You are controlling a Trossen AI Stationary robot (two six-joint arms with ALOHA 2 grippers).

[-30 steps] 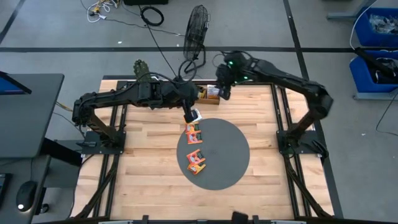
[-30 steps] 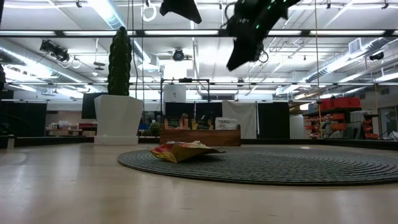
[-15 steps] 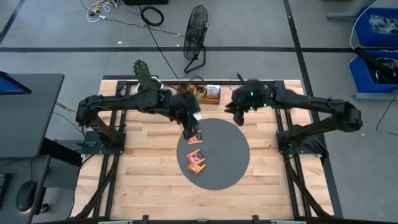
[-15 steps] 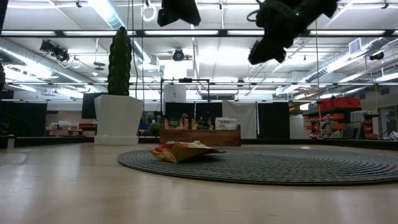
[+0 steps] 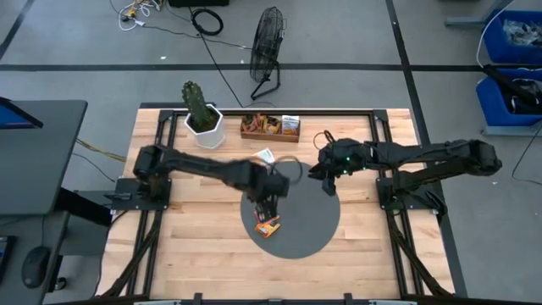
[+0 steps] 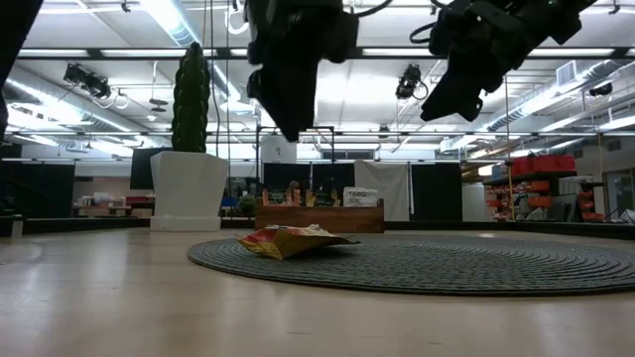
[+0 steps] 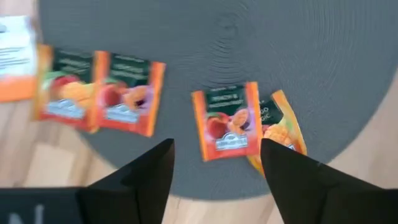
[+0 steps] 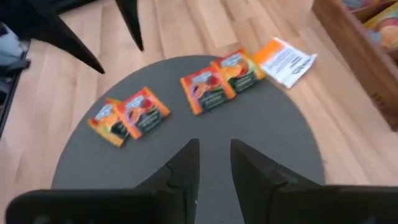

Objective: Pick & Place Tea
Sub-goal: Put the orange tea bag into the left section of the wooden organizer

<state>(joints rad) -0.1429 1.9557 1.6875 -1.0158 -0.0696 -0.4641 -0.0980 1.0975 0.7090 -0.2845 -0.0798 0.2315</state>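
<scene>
Several orange tea sachets lie flat on the grey disc (image 5: 309,212): one pair (image 7: 99,92) at its far-left edge, another pair (image 7: 225,121) nearer the front, also seen from above (image 5: 268,225). A white sachet (image 5: 266,155) rests on the wood just beyond the disc. My left gripper (image 7: 216,146) hangs open above the sachets (image 5: 269,195), touching none. My right gripper (image 8: 214,146) hovers over the disc's far-right edge (image 5: 327,178), its fingers a narrow gap apart with nothing seen between them.
A brown wooden tray (image 5: 243,127) with more sachets stands at the table's far edge, a potted cactus (image 5: 203,125) to its left. Bare wood lies left, right and in front of the disc. Both grippers hang well above the table (image 6: 291,124) (image 6: 437,109).
My left gripper has gone from the disc's far-left edge toward the near edge and down, over the sachets on the disc. My right gripper has come away from the tray toward the near edge and now hangs over the disc's far-right edge. The sachets have stayed where they were.
</scene>
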